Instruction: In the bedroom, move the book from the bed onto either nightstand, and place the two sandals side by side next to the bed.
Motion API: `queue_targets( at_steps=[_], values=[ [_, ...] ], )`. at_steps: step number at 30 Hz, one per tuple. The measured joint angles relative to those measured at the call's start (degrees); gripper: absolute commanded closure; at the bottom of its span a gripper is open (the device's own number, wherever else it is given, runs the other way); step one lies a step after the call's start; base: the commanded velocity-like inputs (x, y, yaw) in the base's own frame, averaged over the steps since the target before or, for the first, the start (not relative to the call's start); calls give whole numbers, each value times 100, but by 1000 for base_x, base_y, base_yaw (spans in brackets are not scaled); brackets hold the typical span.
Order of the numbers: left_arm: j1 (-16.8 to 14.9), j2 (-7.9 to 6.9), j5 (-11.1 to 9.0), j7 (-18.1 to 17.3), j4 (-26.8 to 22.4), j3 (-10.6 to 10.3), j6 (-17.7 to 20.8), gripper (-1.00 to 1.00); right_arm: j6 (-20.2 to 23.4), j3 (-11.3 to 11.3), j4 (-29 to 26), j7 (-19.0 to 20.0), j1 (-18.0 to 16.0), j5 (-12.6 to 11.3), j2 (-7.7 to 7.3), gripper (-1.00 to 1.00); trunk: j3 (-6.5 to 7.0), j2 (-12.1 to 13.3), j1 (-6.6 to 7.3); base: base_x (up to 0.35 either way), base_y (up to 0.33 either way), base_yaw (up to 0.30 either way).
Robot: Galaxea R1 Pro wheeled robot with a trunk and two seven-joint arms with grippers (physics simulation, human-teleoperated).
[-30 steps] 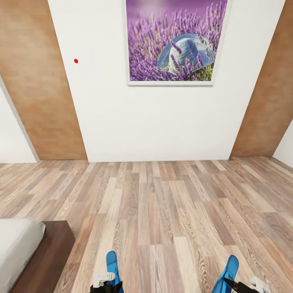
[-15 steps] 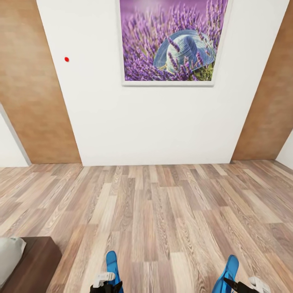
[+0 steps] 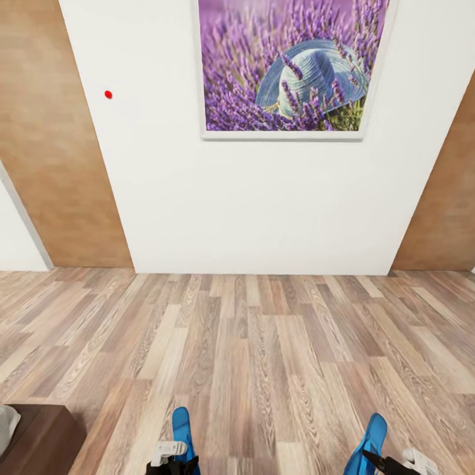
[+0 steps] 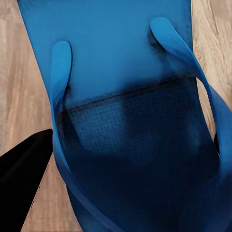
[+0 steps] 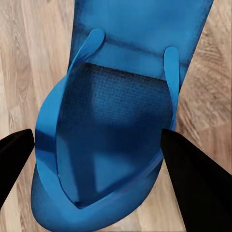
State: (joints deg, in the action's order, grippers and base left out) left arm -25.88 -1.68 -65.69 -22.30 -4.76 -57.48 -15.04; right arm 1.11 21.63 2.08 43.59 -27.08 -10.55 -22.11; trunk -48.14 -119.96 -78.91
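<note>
The whole head view swings, so the change lies with the camera and not with the things: the bed [image 3: 36, 441] slides out toward the lower left corner, with only a sliver of grey mattress and a small piece of dark frame left in sight. The lavender picture [image 3: 290, 66] on the white wall [image 3: 264, 198] sits further right and looms larger, and the right-hand wood panel [image 3: 445, 204] narrows.

Open plank floor [image 3: 264, 356] ahead of me, nothing on it out to the white wall [image 3: 264, 211]. Only obstacle: bed [image 3: 36, 442] frame corner low at my left, near the left gripper [image 3: 173, 466]. Each gripper carries a sandal, left sandal [image 3: 181, 427], right sandal [image 3: 369, 439], well apart, bare floor between.
</note>
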Motion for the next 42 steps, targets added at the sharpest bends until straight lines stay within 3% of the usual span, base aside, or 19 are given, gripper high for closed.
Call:
queue_targets(
  at_steps=[42],
  values=[
    [-1, 3, 1, 1, 2, 0, 0, 100, 0, -1, 0, 1, 2, -1, 0, 100, 0, 0, 0, 315, -10, 10]
  ],
)
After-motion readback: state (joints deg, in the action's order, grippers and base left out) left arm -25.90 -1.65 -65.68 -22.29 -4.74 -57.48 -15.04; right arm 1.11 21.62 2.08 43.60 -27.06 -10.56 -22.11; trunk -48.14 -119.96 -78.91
